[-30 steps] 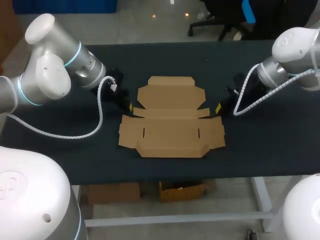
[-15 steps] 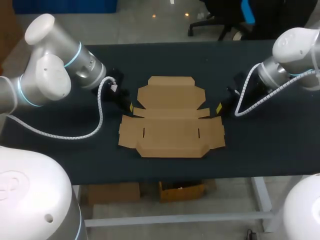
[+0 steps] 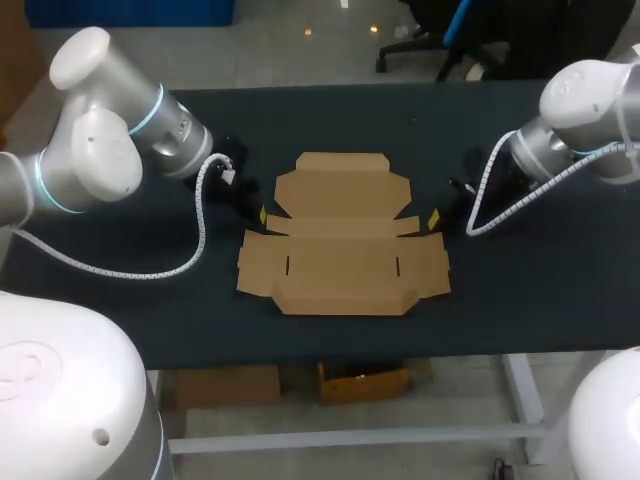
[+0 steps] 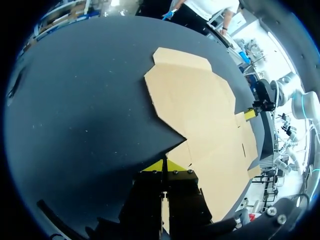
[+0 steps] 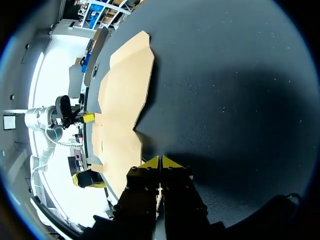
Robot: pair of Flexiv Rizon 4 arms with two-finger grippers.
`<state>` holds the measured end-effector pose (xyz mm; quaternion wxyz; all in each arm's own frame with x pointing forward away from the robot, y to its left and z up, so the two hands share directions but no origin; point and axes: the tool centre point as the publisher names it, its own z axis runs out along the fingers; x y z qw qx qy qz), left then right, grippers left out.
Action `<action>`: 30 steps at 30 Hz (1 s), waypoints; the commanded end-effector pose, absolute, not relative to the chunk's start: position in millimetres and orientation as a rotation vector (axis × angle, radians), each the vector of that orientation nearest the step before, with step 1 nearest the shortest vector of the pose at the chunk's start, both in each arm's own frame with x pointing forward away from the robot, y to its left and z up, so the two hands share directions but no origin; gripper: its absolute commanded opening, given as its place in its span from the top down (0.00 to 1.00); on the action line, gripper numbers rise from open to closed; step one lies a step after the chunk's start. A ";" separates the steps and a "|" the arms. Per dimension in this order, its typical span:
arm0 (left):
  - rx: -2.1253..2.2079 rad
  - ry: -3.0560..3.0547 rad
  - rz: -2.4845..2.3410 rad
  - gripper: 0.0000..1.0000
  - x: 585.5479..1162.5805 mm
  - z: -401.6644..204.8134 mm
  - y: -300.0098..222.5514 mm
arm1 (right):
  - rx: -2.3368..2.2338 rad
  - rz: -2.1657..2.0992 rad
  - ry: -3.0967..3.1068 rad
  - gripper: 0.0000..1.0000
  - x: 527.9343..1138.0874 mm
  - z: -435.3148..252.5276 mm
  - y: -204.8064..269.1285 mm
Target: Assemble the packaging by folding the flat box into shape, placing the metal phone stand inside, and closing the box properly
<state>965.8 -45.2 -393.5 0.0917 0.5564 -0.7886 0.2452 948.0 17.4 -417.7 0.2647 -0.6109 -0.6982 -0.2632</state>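
Cardboard box (image 3: 343,250) flanked by left pincer (image 3: 262,213), right pincer (image 3: 435,218).

The flat box (image 3: 343,235) lies spread out on the middle of the bench (image 3: 120,300), its narrower panel toward the far edge and its wider panel toward my near edge. My left tool (image 3: 262,214) sits low, just beside the box's left side, at the notch where the two panels meet. My right tool (image 3: 434,218) sits at the matching notch on the right, so the box lies between them.
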 end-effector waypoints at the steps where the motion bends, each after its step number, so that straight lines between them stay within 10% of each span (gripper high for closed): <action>1: 1.651 -2.344 0.729 1.00 964.7 -392.5 -44.9 | -1.631 -0.704 -1.887 1.00 953.7 -419.5 18.6; 30: 1.707 -2.339 0.704 1.00 966.5 -400.3 -42.3 | -1.617 -0.714 -1.875 1.00 955.5 -425.6 31.4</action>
